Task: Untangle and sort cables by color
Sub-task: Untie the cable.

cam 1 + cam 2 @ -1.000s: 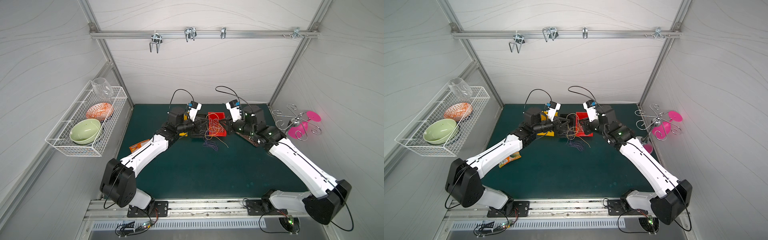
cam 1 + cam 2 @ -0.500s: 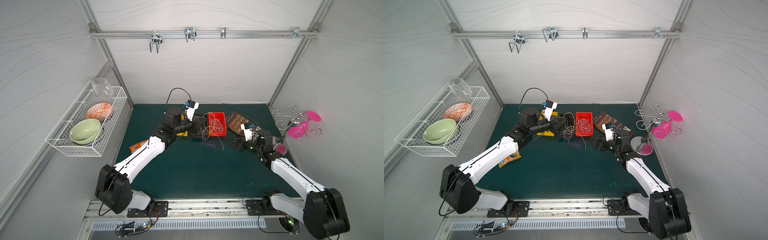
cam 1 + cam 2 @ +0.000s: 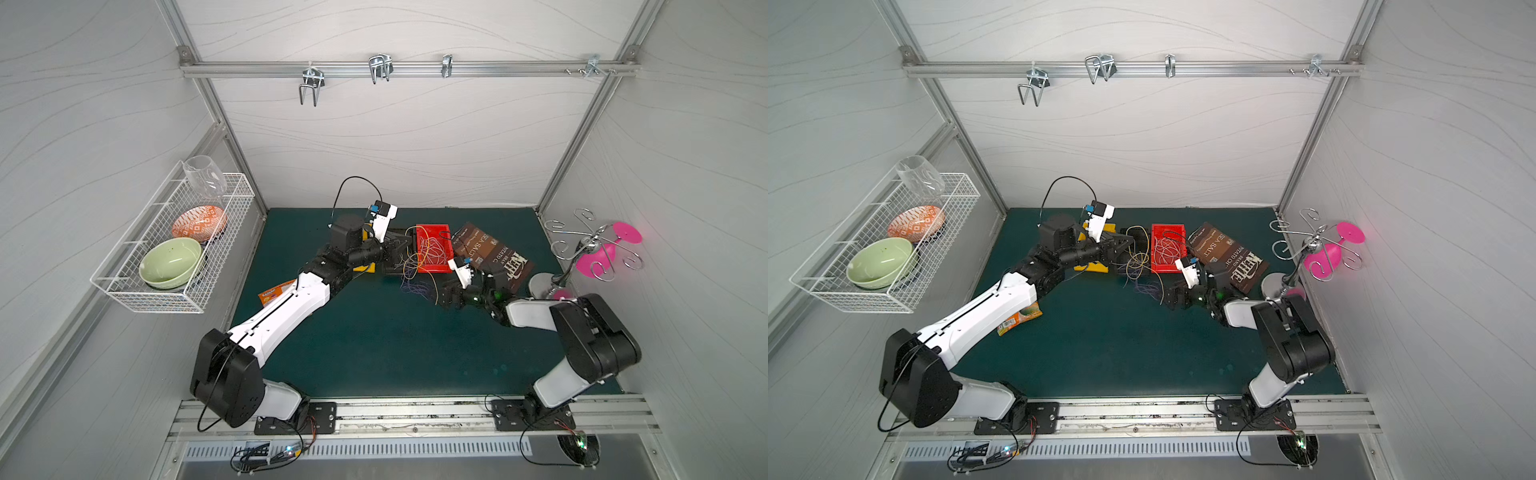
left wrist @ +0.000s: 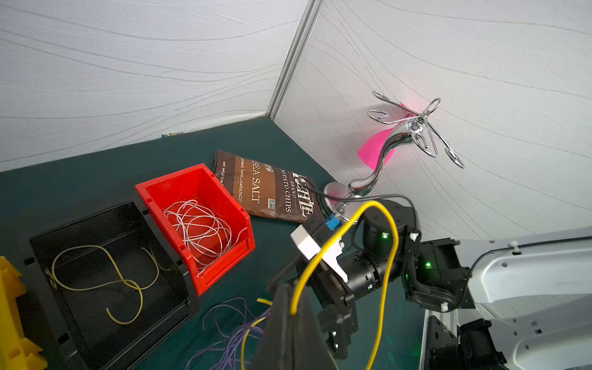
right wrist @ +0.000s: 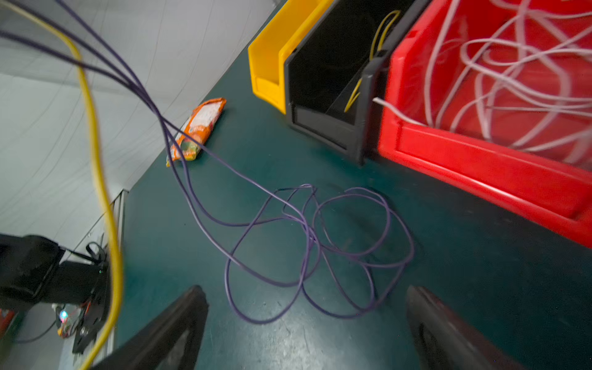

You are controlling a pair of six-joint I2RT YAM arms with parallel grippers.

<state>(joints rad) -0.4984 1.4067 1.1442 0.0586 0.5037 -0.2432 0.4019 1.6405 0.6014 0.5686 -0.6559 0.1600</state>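
Overhead, in both top views, the left gripper (image 3: 402,254) and right gripper (image 3: 441,297) bracket a cable tangle (image 3: 417,286) whose strands are too fine to separate. Left wrist: jaws together, clamped on the yellow cable (image 4: 371,202), whose far end runs out of view. Right wrist: blurred fingers (image 5: 179,323) stand apart, purple cables (image 5: 307,237) on the mat (image 5: 480,256) just ahead.
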